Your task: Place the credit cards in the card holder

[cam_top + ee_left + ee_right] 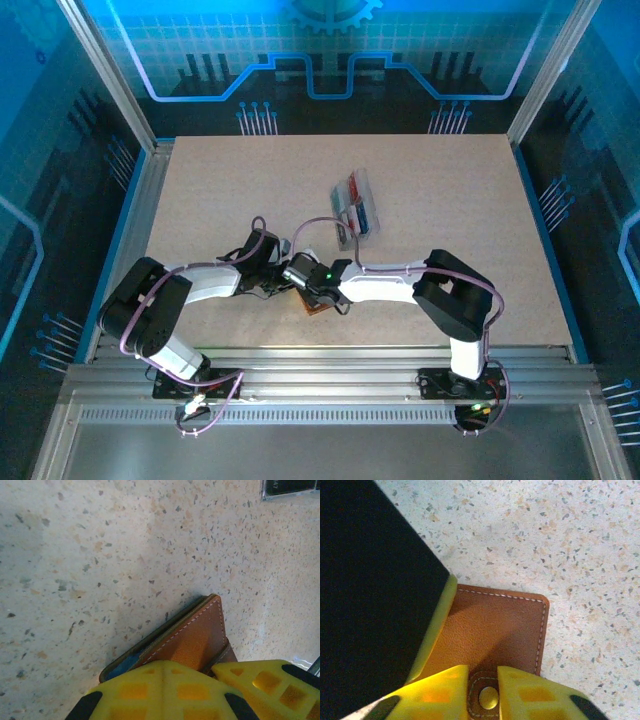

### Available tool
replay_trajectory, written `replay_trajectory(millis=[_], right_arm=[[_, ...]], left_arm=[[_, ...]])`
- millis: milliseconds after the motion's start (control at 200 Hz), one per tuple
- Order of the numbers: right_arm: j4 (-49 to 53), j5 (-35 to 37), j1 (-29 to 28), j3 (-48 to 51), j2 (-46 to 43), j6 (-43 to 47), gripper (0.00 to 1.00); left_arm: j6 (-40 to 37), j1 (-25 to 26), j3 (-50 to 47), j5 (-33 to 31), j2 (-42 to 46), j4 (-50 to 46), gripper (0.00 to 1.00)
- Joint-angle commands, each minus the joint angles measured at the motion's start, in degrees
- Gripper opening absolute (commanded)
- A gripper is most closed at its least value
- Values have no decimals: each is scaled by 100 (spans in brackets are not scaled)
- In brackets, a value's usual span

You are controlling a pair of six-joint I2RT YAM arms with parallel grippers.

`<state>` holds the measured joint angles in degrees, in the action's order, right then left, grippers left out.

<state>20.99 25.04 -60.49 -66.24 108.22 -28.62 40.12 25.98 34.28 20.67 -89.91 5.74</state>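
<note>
The brown leather card holder [318,306] lies closed on the table just ahead of the arm bases, and both grippers meet over it. My left gripper [165,667] is shut, its yellow fingers together on top of the card holder [192,635]; a blue strip shows in the opening at its edge. My right gripper [483,680] is closing on the little clasp tab with its snap, at the near edge of the card holder [495,625]. Several credit cards [365,215], red and blue among them, sit farther back in a clear tray.
The clear plastic tray [362,180] stands mid-table behind the grippers; its corner with a dark card [290,487] shows in the left wrist view. The left gripper's black body [370,605] crowds the card holder's left side. Metal frame rails run along the table edges.
</note>
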Motion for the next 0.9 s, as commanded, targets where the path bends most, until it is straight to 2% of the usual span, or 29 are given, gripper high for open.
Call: replay_trajectory(millis=[0,90,205,265,395,620,775,895], right_arm=[[424,254,11,156,542,36,10],[569,285,11,73,472,58,0],[682,144,25,114,88,85,0],[629,-159,123,227,-181,75,0],[202,-1093,539,636,-693,-17,0],[-340,-1690,1319,1302,-1186,-481,0],[-396,-1227,1647,1906,-1607,-939,0],[-641,-652,1776,2583,-2166,-1506,0]], left_arm=[[-153,21,-228,-221,-176,-360,5],[-137,13,-246,-219,-234,-323,5],[-135,13,-264,-229,-336,-267,4],[-136,13,-257,-234,-395,-239,4],[-146,17,-212,-328,-598,-240,3],[-174,21,-238,-326,-800,-66,1],[-251,86,-159,-112,-738,0,2],[-468,416,216,-214,-728,-307,3]])
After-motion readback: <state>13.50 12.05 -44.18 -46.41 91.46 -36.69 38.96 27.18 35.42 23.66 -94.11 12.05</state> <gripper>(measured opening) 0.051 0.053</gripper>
